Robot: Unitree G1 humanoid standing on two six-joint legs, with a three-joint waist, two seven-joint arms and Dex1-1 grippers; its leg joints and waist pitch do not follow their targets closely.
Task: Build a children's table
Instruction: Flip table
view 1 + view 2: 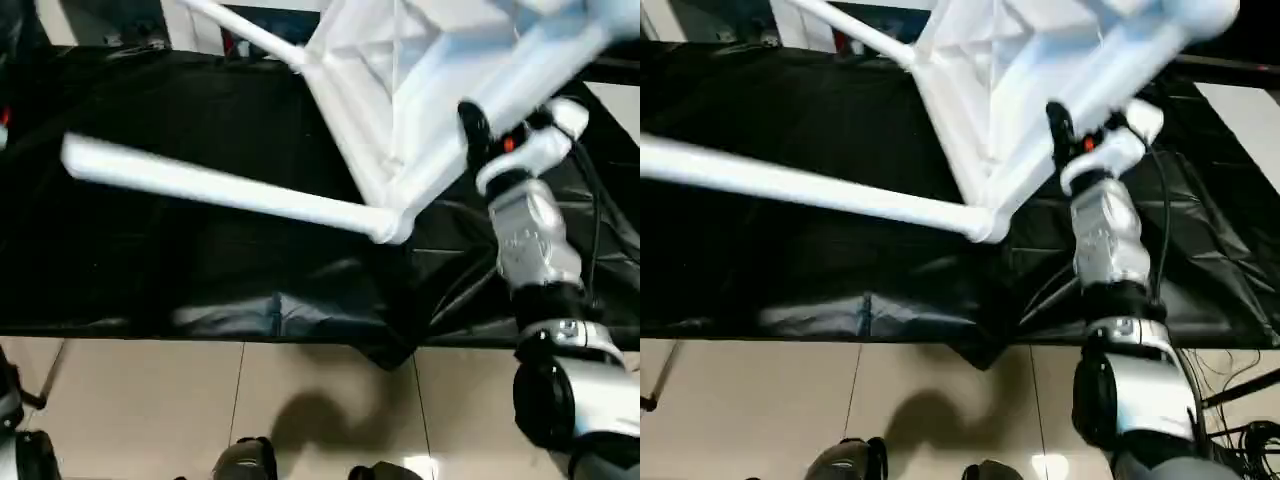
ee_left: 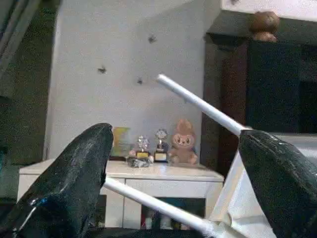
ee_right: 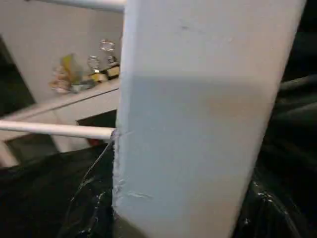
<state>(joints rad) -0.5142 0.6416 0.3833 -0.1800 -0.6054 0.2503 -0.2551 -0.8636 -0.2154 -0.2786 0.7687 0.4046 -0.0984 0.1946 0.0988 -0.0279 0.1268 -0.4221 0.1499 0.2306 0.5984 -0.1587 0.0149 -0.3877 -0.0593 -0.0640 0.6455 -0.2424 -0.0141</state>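
Note:
The children's table hangs tilted over the black-covered bench, its ribbed white tabletop (image 1: 400,60) at the top of the view. One white leg (image 1: 230,188) sticks out from a corner socket toward my left. A second leg (image 1: 245,32) points away at the back. My right gripper (image 1: 482,120) is shut on the tabletop's edge (image 1: 545,68), which looms close in the right wrist view as a broad white band (image 3: 198,119). My left gripper (image 2: 173,141) is open with nothing between its black fingers (image 2: 79,168). Two of the legs (image 2: 198,104) cross the room beyond it.
Black sheeting (image 1: 150,270) covers the bench, with its front edge just above the beige tiled floor (image 1: 150,400). My feet (image 1: 245,460) are at the bottom edge. A white cabinet (image 2: 148,173) with trophies and a plush toy stands against the far wall.

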